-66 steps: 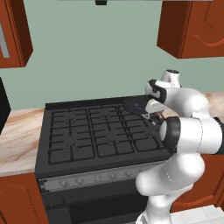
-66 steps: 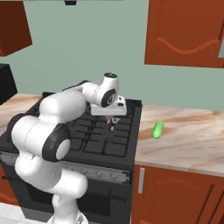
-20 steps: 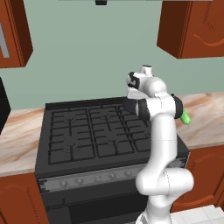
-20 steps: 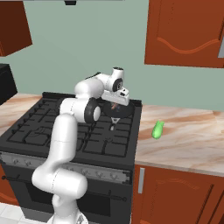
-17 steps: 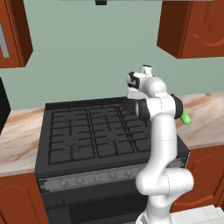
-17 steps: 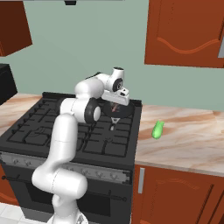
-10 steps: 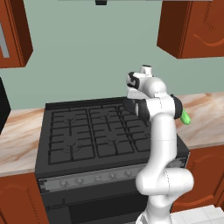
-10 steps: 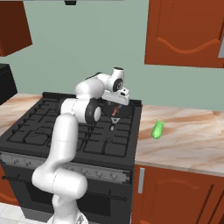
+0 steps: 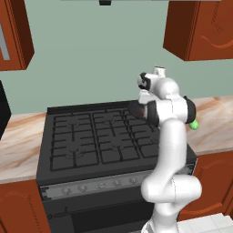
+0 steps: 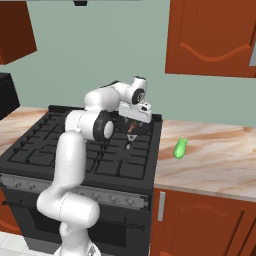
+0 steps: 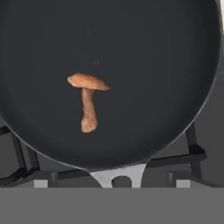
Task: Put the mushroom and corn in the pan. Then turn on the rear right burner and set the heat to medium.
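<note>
My hand [image 10: 131,131] hangs above the pan [image 11: 144,83] on the stove's [image 10: 60,145] rear right burner, whether open or closed I cannot tell; the mushroom [image 11: 87,100] lies inside, while the corn [image 10: 180,148] waits on the table [image 10: 215,160] to the right.

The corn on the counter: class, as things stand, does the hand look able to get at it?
Probably yes. The corn lies alone on bare counter right of the stove, nothing over or beside it. The hand hovers above the pan, apparently empty, a sideways swing away.
</note>
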